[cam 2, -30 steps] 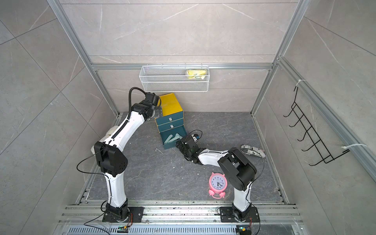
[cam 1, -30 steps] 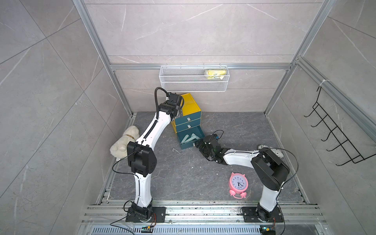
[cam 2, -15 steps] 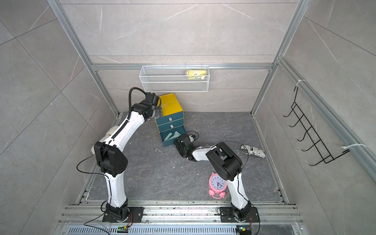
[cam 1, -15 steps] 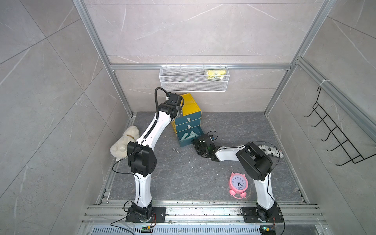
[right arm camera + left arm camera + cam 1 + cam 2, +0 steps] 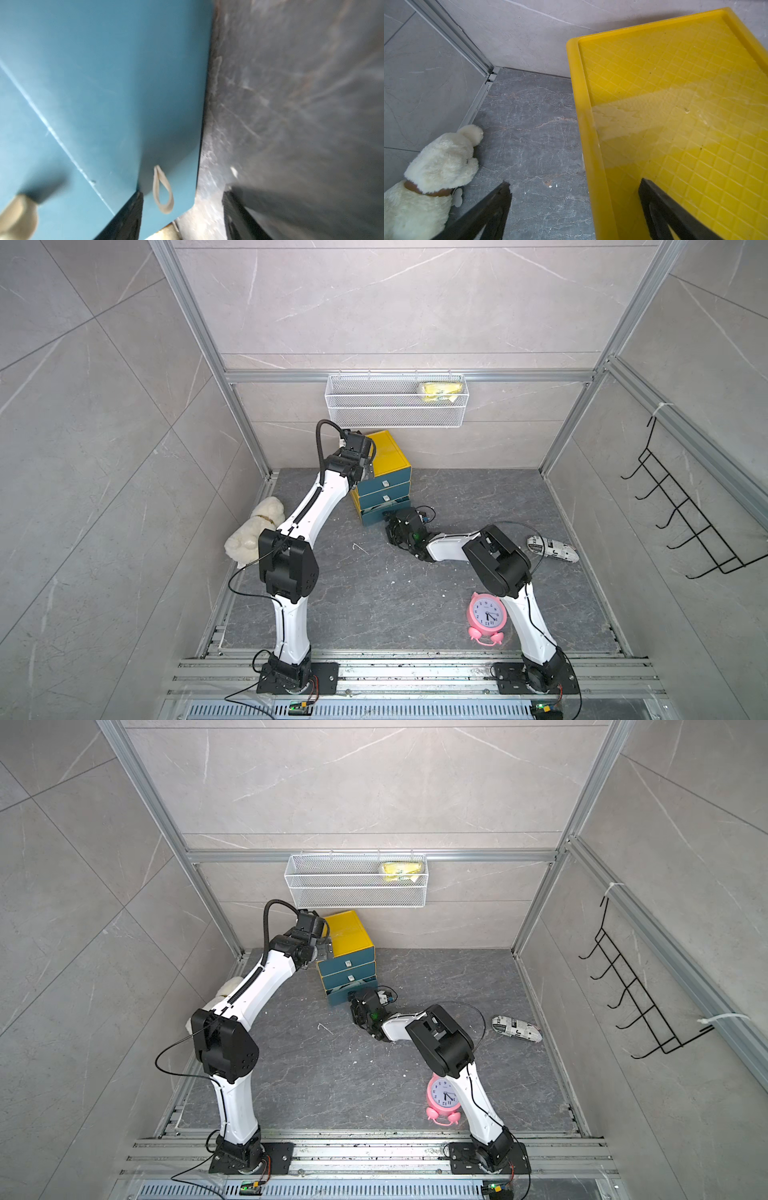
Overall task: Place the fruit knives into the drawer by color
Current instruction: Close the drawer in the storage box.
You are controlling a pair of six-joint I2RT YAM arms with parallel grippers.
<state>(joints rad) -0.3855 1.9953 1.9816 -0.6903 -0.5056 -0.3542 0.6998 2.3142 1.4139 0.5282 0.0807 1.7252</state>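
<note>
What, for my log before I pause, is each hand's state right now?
Left hand: open, empty, astride the yellow cabinet rim.
Right hand: open, empty, at a teal drawer front corner.

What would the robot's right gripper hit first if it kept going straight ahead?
Probably the lowest dark-teal drawer front of the small yellow cabinet: the right gripper points at it from close, jaws apart astride its corner; blur leaves depth unclear.

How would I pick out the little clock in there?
Find the dark grey floor and follow its near edge to the white lower link of the right arm. The alarm clock sits right beside it: round, pink, white dial. Nothing else there is pink; the nearest neighbour, farther back, is a newsprint-patterned roll.
</note>
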